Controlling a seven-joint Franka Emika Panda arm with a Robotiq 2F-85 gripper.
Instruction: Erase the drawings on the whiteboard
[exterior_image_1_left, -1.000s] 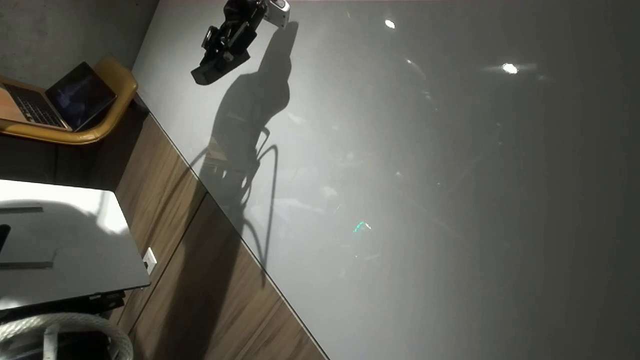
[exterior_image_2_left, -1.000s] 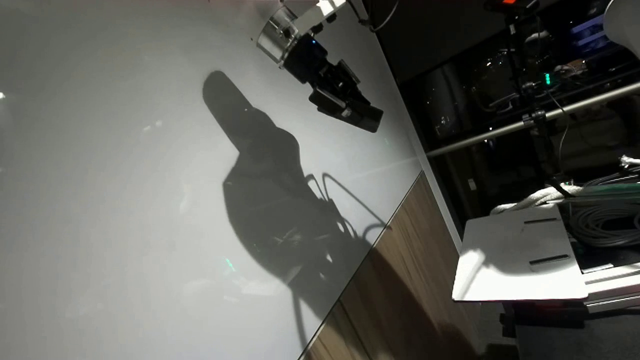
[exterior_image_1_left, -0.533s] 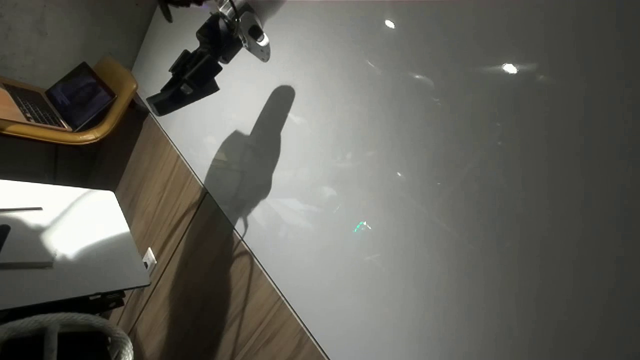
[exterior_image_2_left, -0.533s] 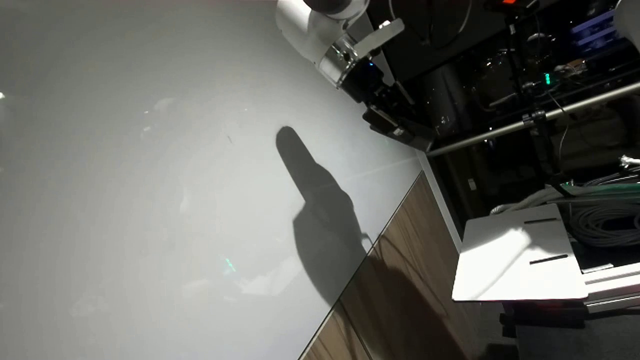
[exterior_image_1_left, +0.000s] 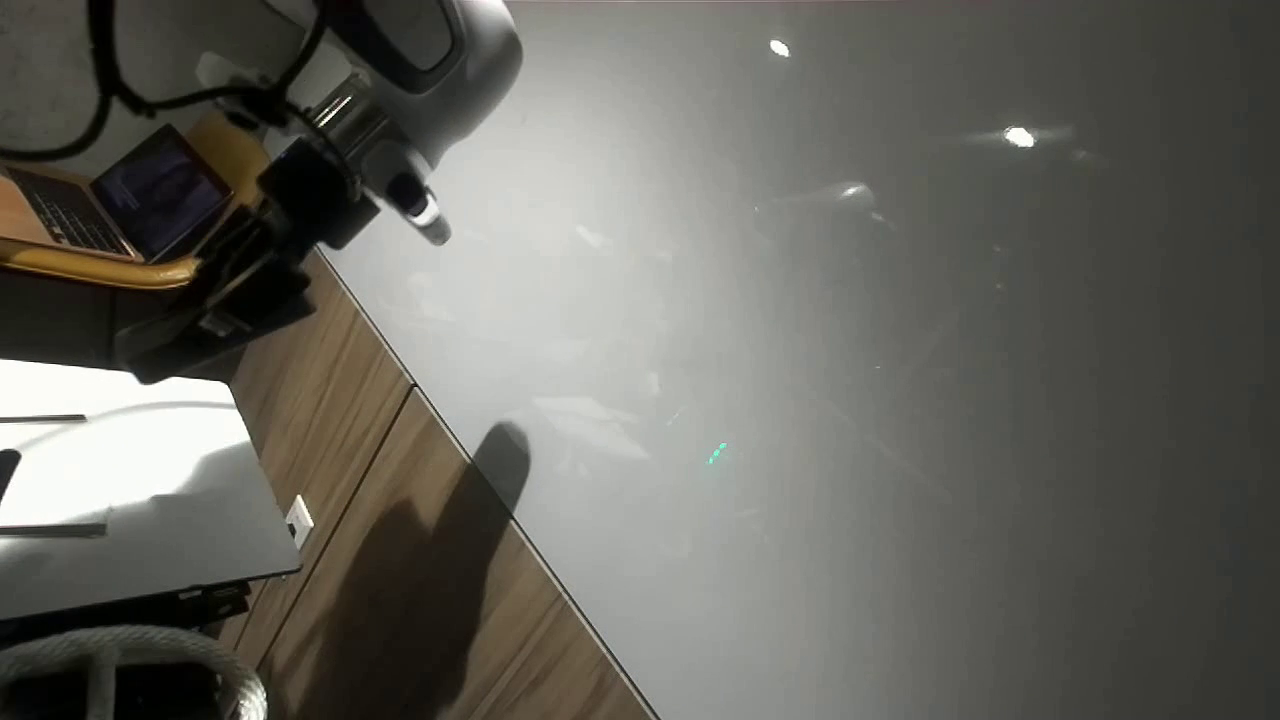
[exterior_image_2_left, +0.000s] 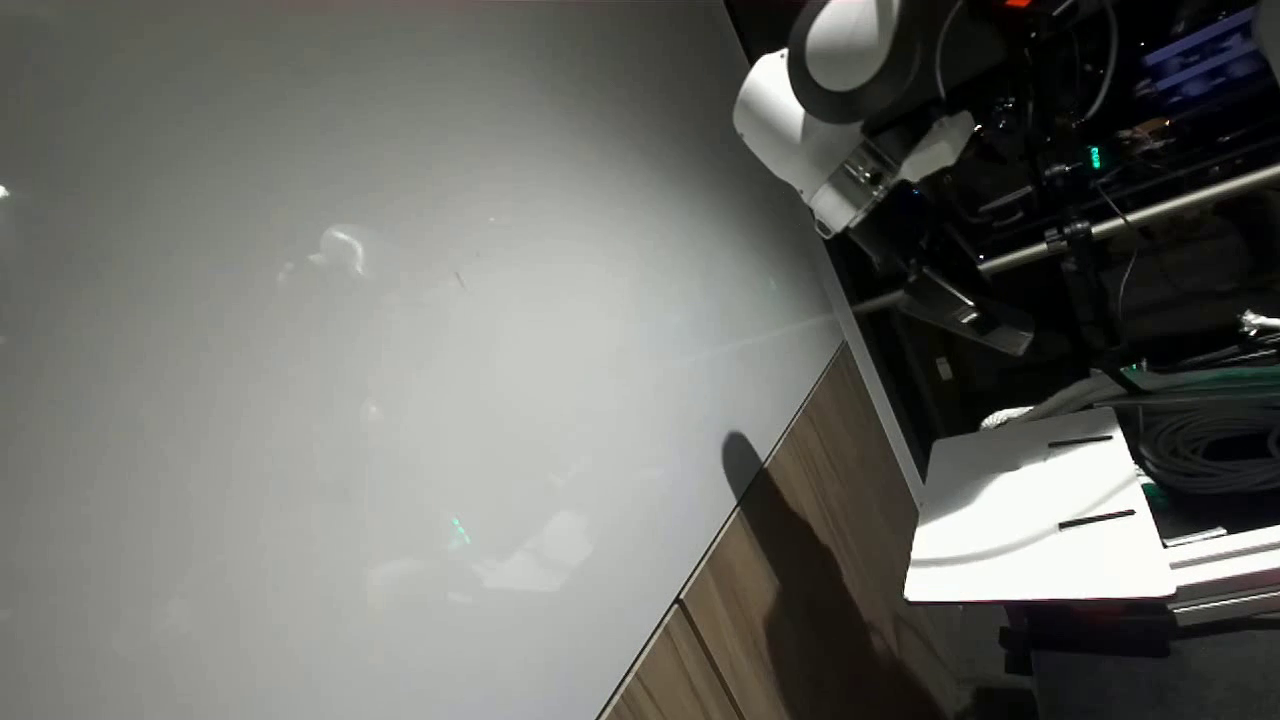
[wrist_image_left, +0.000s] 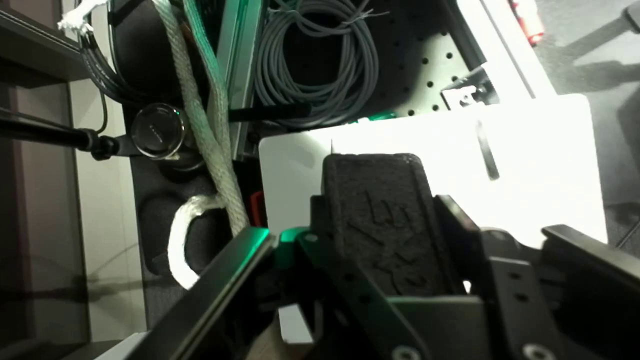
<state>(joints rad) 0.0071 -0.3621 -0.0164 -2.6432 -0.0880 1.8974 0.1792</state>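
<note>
1. Your gripper (wrist_image_left: 382, 210) grasps a dark block (wrist_image_left: 377, 175), apart from the whiteboard (exterior_image_1_left: 850, 560).
2. In an exterior view, you see a thin, faint stroke of the drawings (exterior_image_2_left: 460, 281) mid-board.

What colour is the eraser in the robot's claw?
Very dark grey, nearly black. The eraser shows best in the wrist view.

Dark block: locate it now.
In the wrist view, the dark block is just right of centre, gripped in the claw, with the white panel behind it. In an exterior view, it is right of the whiteboard.
</note>
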